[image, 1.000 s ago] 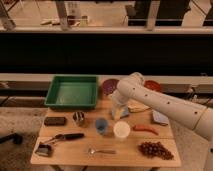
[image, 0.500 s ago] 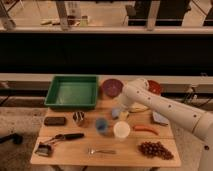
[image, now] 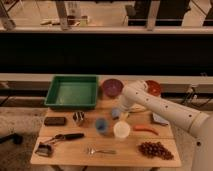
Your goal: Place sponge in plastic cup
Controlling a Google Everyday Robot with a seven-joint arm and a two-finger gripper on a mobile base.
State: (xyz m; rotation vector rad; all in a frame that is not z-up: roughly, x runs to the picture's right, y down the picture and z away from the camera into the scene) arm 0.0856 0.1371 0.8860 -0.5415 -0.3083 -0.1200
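One green tray point(image: 72, 92) fills the back left of the bench point(image: 125, 156). In front stand three upright cups, mouths up. First is a metal cup point(image: 78, 118), then the blue plastic cup point(image: 101, 125), apparently ready to receive. The single sponge point(image: 115, 113) lies flat just behind it, near but not touching. The claw point(image: 122, 113) hangs at the sponge, spread and gripping nothing, probably lowered for a pinch. A white cup point(image: 121, 130) follows. Two bowls sit behind: a maroon bowl point(image: 112, 86) and a red bowl point(image: 153, 87).
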